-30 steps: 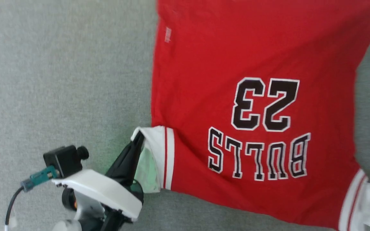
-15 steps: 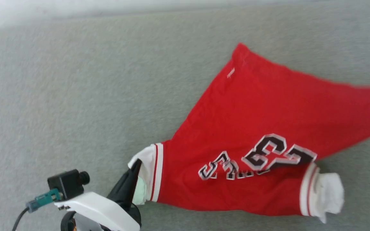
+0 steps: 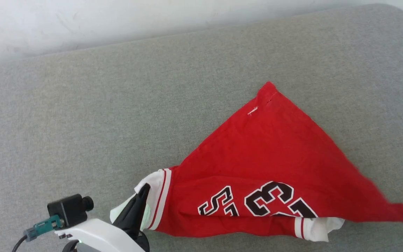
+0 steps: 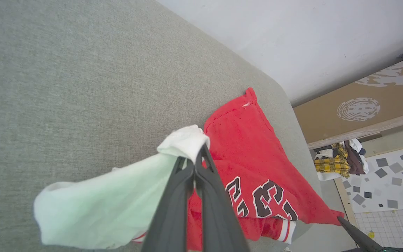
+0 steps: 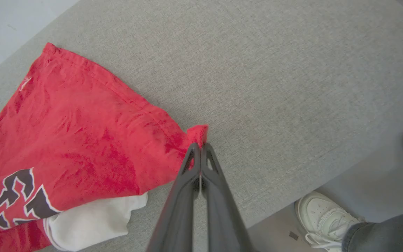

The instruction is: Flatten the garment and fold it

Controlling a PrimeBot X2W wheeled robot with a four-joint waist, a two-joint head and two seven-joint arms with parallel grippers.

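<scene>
Here, our left gripper (image 4: 198, 154) has its two dark fingers pressed together on the white sleeve (image 4: 182, 140) of the garment (image 3: 275, 154), and the pale cloth bunches over the fingertips and hangs loose to one side of them in the left wrist view. Our right gripper (image 5: 200, 145) is likewise clamped tight, pinching a small red corner (image 5: 198, 133) that pokes up past its tips. Between the two grips the red shirt spreads into a rough triangle on the grey cushion (image 3: 82, 115), its far corner pointing toward the white wall (image 3: 117, 21). The black, white-outlined characters face up near the lower edge, partly folded under, so we cannot read them whole. The other white sleeve (image 3: 318, 227), with its striped trim, is tucked beneath that lower edge, nearer the right gripper. Past the cushion's rim, the right wrist view shows a person's white shoe (image 5: 324, 213) on the floor, and the left wrist view shows a heap of clothes (image 4: 338, 159) lying well apart.
</scene>
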